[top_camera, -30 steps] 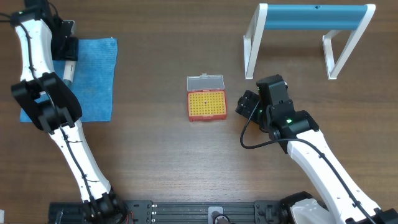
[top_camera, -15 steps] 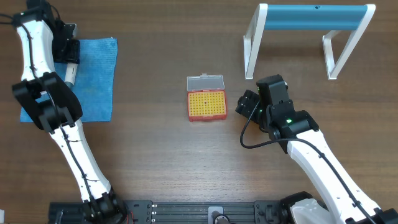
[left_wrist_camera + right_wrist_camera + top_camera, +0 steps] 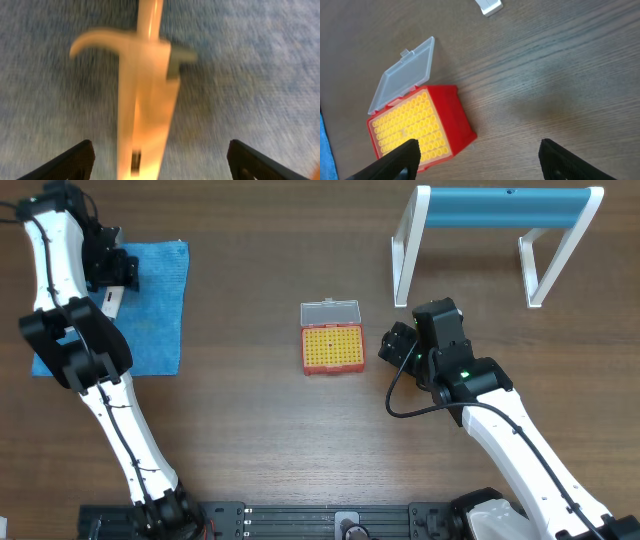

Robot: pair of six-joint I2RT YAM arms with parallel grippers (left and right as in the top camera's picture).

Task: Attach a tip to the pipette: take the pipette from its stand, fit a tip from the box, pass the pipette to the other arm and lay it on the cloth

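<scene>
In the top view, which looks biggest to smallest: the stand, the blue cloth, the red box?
stand: biggest, though raised nearer the camera
blue cloth: close behind, partly under the left arm
red box: smallest

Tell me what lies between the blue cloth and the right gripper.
The open red tip box stands between the cloth and the right gripper in the top view; the rest is bare wooden table.

no legible text, labels or numbers on anything in view
</scene>
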